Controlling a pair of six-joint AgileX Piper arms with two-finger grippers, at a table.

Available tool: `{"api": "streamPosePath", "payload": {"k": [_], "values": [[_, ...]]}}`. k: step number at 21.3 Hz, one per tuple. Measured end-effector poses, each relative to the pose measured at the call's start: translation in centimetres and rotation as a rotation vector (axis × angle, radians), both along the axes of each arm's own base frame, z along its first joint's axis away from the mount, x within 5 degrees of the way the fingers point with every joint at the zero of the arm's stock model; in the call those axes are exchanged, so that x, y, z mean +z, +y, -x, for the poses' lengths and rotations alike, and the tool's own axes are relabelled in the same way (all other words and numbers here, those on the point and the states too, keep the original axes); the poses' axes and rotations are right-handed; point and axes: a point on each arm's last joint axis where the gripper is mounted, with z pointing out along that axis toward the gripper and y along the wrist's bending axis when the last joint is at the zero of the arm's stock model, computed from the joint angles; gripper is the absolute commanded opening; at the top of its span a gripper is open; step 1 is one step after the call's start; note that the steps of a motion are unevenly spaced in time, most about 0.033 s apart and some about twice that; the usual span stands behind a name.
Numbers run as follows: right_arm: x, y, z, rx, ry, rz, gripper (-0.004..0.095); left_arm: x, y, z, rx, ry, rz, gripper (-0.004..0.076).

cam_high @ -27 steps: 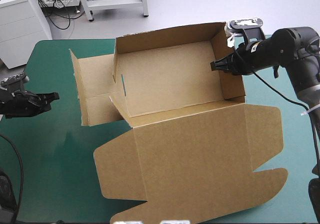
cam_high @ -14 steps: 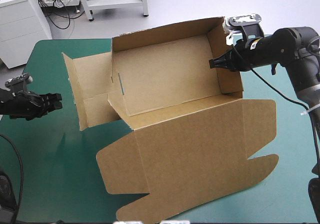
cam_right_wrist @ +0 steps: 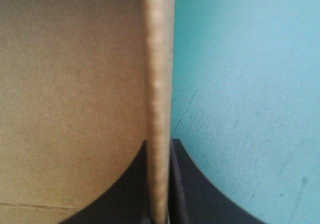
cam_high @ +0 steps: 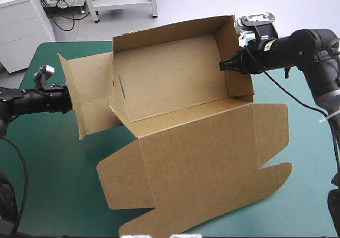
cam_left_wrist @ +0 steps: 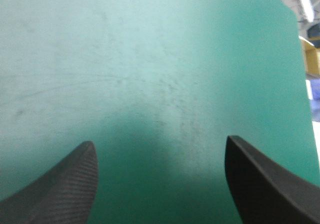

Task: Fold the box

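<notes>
- Your right gripper (cam_high: 223, 66) is clamped on the box (cam_high: 175, 89): in the high view it reaches in from the right and pinches the upright right wall (cam_high: 236, 62) near the far right corner.
- The right wrist view confirms it: the two black fingers (cam_right_wrist: 187, 184) are all but pressed together, with the edge of the brown board running straight up between them. The inner face of the wall is on one side and bare teal-green cover (cam_right_wrist: 250, 84) on the other.
- The box is held up over the middle of the table, turned a little askew. Its far wall and right wall are raised around the floor of the tray.
- The big lid (cam_high: 202, 174) slopes down, spread toward the near edge with its rounded tabs out.
- On the box's left side the side flap (cam_high: 87, 97) stands tilted outward, not tucked in, with a narrow slot showing at the fold just inside it.
- Your left gripper (cam_high: 65, 101) comes in level from the left, its tip right at the outer face of that side flap. You cannot tell from above whether it touches.
- In the left wrist view its fingers (cam_left_wrist: 60, 184) are spread wide apart, with nothing between them and only teal-green cover ahead.
</notes>
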Motion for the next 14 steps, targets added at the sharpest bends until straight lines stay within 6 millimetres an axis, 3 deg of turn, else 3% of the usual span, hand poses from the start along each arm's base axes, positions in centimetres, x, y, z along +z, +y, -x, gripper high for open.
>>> {"api": "streamPosePath", "payload": {"k": [3, 7, 14], "values": [[0.1, 0.0, -0.4, -0.009, -0.028, -0.009, -0.0008, 0.3, -2.2, -0.2, -0.073, -0.021, 0.036, 0.0512], [-2.0, 0.4, -2.5, -0.022, 0.019, 0.015, -0.0008, 1.3, -5.2, 0.0, -0.216, -0.095, 0.140, 0.0512], [-3.9, 0.3, -4.2, -0.071, 0.067, 0.057, -0.0008, 2.8, -6.1, 0.4, -0.228, -0.175, 0.189, 0.0512]]}}
